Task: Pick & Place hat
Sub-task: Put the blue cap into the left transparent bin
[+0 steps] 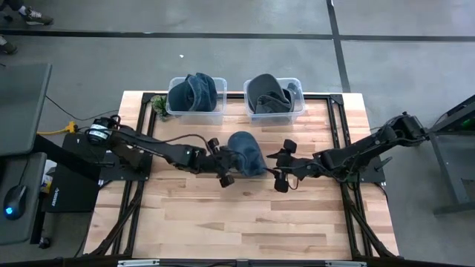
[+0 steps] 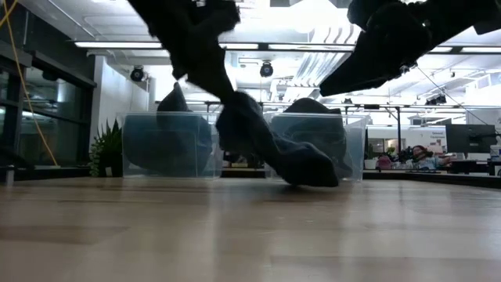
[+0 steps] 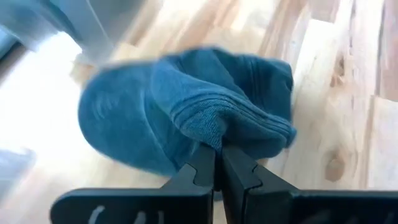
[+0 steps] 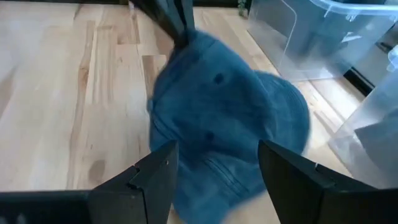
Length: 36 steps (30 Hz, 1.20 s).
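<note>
1. From above, on the pale plank table (image 1: 223, 215), a soft blue hat (image 1: 246, 152) lies at mid-table between the two arms. The left gripper (image 1: 221, 162) is pinched on the hat's edge; the right gripper (image 1: 284, 165) stands spread just beside the hat's other side. Two clear plastic bins sit at the far edge: the left bin (image 1: 196, 113) holds blue caps, the right bin (image 1: 276, 113) grey ones.
2. At table height, the hat (image 2: 274, 149) hangs as a dark, drooping fold, its lower end touching the wood.
3. Left wrist view: the flat dark fingers (image 3: 202, 171) are closed together on a ribbed, stitched fold of the hat's fabric (image 3: 186, 112).
4. Right wrist view: the two angular fingers (image 4: 155, 174) stand wide apart, the rounded crown with small eyelets (image 4: 230, 124) just beyond them.
</note>
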Motion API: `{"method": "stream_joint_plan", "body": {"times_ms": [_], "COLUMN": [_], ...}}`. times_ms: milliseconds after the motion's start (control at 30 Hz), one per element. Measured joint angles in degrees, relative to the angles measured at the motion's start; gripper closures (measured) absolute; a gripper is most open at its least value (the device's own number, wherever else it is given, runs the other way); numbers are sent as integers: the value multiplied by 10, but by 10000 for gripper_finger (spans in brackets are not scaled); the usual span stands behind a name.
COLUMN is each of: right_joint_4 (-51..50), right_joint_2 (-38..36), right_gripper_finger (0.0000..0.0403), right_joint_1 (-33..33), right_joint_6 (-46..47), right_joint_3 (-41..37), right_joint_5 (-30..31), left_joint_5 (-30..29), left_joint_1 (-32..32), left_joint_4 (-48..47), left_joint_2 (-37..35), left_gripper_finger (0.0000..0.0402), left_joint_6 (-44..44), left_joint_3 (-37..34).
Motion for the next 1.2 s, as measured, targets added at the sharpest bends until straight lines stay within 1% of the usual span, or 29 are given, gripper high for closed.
{"method": "stream_joint_plan", "body": {"times_ms": [100,200,267,400,567,667,733,867,1067,1200], "right_joint_4": [3,8,22,93,199,260,288,354,357,357], "right_joint_2": [0,6,18,58,125,159,178,206,213,213], "right_gripper_finger": [187,187,187,187,187,187,187,187,187,187], "right_joint_1": [1,15,30,65,94,96,96,97,99,83], "right_joint_6": [-30,-102,-156,-254,-372,-421,-453,-474,-478,-482], "right_joint_3": [0,0,0,0,0,0,0,2,16,17], "right_joint_5": [-6,-9,0,52,177,199,192,197,226,243], "left_joint_5": [-58,-97,-114,-125,-141,-148,-154,-168,-182,-183], "left_joint_1": [-22,-36,-40,-38,-38,-38,-38,-38,-38,-38], "left_joint_4": [-52,-72,-76,-77,-59,-48,-41,-22,5,44], "left_joint_2": [0,0,0,0,0,0,0,0,0,0], "left_gripper_finger": [401,401,401,401,402,402,402,402,402,401], "left_joint_6": [3,8,13,14,15,15,15,15,22,47], "left_joint_3": [32,52,62,71,73,73,73,73,73,73]}}
